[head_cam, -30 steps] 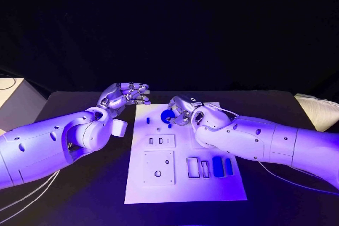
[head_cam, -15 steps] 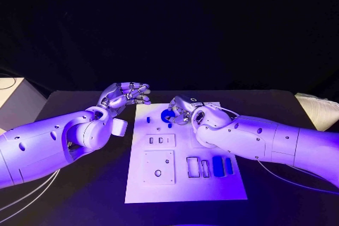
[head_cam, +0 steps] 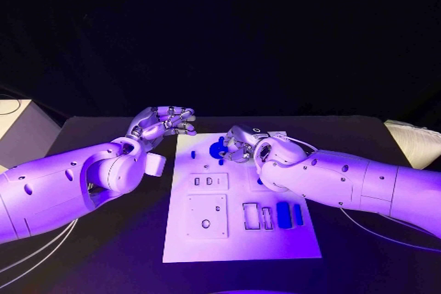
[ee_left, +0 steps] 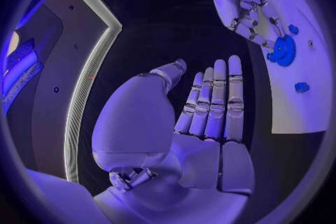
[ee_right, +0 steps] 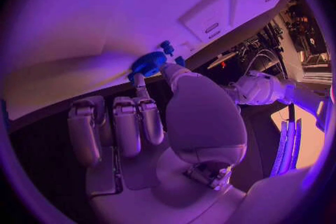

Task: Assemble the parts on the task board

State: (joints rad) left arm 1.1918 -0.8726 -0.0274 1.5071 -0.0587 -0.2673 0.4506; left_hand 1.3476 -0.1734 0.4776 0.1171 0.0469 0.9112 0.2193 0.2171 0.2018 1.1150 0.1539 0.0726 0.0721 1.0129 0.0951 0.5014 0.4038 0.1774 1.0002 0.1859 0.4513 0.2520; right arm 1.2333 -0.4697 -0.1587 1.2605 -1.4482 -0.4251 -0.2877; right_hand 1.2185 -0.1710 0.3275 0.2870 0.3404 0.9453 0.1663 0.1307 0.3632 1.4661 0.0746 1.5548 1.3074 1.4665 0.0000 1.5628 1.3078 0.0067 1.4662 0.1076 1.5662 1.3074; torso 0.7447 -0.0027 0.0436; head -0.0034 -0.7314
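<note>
The white task board (head_cam: pixel 239 246) lies in the middle of the black table. Near its far edge a blue gear (head_cam: pixel 218 150) sits against the board, and my right hand (head_cam: pixel 241 145) pinches it between thumb and a finger. The right wrist view shows those fingertips on the gear (ee_right: pixel 148 63), with a small blue peg (ee_right: pixel 167 46) just beyond it. My left hand (head_cam: pixel 166 123) hovers off the board's far left corner, fingers straight and apart, holding nothing (ee_left: pixel 210 106). Two blue bars (head_cam: pixel 289 215) stand in slots on the board's right side.
On the board's left half are two raised white blocks (head_cam: pixel 207 217) with holes, and a small blue peg (head_cam: pixel 193 156) stands near the gear. A white box (head_cam: pixel 18 131) stands at the table's left edge, and a pale object (head_cam: pixel 415 142) at its right.
My right arm has shifted slightly to the right while its hand stays on the blue gear. The left hand has hardly moved.
</note>
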